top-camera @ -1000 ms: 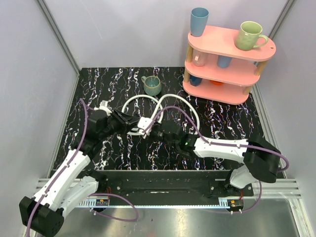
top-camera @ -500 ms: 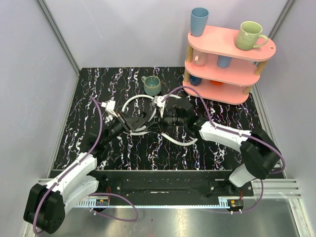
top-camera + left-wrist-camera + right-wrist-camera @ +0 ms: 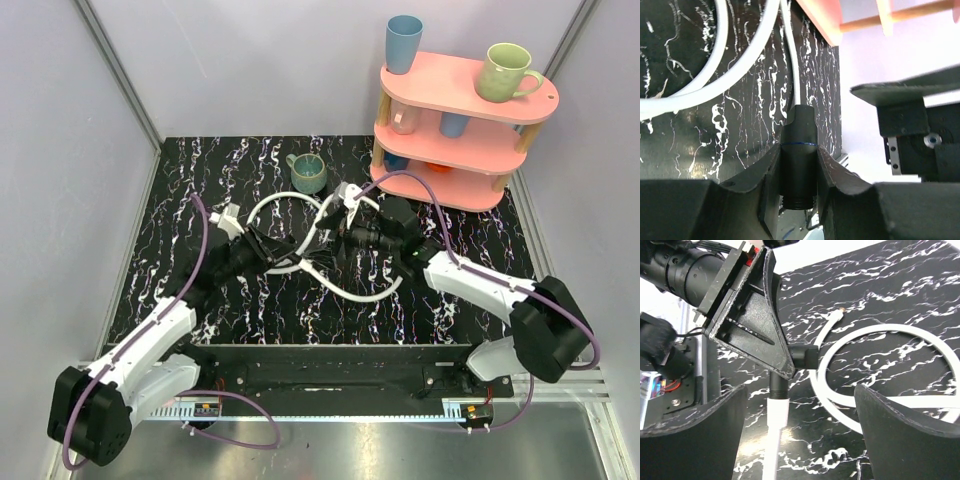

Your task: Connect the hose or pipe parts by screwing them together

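Nearer the arm bases than the green mug [image 3: 308, 173], both arms meet low over the black marbled desk [image 3: 200, 180]. The left arm [image 3: 150, 335] stretches forward from its base and bends inward. Its left gripper [image 3: 272, 250] sits on the near-left side of the mug and points across toward the other arm. The right arm [image 3: 480, 285] lies low and reaches inward, with its right gripper [image 3: 342, 236] on the near-right side of the mug, facing the left one. The two grippers are close but apart.

The left gripper is pressed together on a black end fitting [image 3: 799, 160], pinching its sides, and white hose runs out of the fitting's far end. The right gripper's fingers [image 3: 690, 435] stand spread wide with nothing between them. In its wrist view the pinched fitting sits just ahead.

One white hose lies on the desk. One part of it loops just on the near side of the mug. Another part curves farther toward the bases. They cross near the grippers.

One mug stands on the desk. To the right of it stands one pink shelf [image 3: 450, 196] with three tiers. Its top tier carries two vessels, a blue cup [image 3: 404, 43] and a pale green mug [image 3: 505, 72].
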You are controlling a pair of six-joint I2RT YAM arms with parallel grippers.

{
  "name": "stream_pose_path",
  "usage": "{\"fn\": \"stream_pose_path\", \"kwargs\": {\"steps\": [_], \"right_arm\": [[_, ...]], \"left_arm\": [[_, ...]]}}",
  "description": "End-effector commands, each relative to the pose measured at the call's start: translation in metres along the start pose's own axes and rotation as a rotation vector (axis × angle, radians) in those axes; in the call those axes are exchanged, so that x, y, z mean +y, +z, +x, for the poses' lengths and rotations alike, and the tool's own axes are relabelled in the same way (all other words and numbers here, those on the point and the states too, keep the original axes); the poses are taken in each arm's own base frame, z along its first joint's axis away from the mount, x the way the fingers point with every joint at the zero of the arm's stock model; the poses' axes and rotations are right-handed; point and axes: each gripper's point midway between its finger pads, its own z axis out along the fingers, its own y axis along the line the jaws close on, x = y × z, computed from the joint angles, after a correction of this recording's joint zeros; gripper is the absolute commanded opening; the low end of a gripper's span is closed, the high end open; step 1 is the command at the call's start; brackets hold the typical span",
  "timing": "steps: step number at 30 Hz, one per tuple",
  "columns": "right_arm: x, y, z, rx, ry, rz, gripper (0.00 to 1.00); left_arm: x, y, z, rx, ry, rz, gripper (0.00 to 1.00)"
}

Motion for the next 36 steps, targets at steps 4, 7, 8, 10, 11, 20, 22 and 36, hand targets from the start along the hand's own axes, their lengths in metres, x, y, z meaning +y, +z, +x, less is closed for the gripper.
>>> {"fn": "stream_pose_path", "kwargs": {"steps": [4, 7, 8, 10, 11, 20, 22, 36], "right_arm": [[-0.004, -0.003, -0.019, -0.038, -0.350, 0.142, 0.92], [0.003, 0.006, -0.016, -0.004, -0.412, 0.148, 0.91], [0.012, 0.011, -0.012, 0.012, -0.422, 0.142, 0.90], [0.019, 0.019, -0.010, 0.028, -0.465, 0.135, 0.90], [0.019, 0.022, -0.008, 0.040, -0.476, 0.151, 0.90], [0.012, 0.046, 0.027, 0.156, -0.520, 0.278, 0.80], [0.010, 0.048, 0.028, 0.157, -0.524, 0.286, 0.76], [0.004, 0.056, 0.013, 0.063, -0.347, 0.233, 0.00]], "left_arm": [[-0.015, -0.009, -0.028, -0.084, -0.244, -0.149, 0.00], [-0.020, -0.012, -0.029, -0.092, -0.300, -0.151, 0.00], [-0.021, -0.013, -0.030, -0.094, -0.310, -0.150, 0.00], [-0.024, -0.014, -0.034, -0.110, -0.328, -0.155, 0.00], [-0.024, -0.014, -0.034, -0.112, -0.334, -0.159, 0.00], [-0.030, -0.022, -0.031, -0.098, -0.390, -0.152, 0.00], [-0.029, -0.024, -0.031, -0.105, -0.394, -0.161, 0.00], [-0.027, -0.016, -0.011, -0.063, -0.009, 0.074, 0.00]]}}
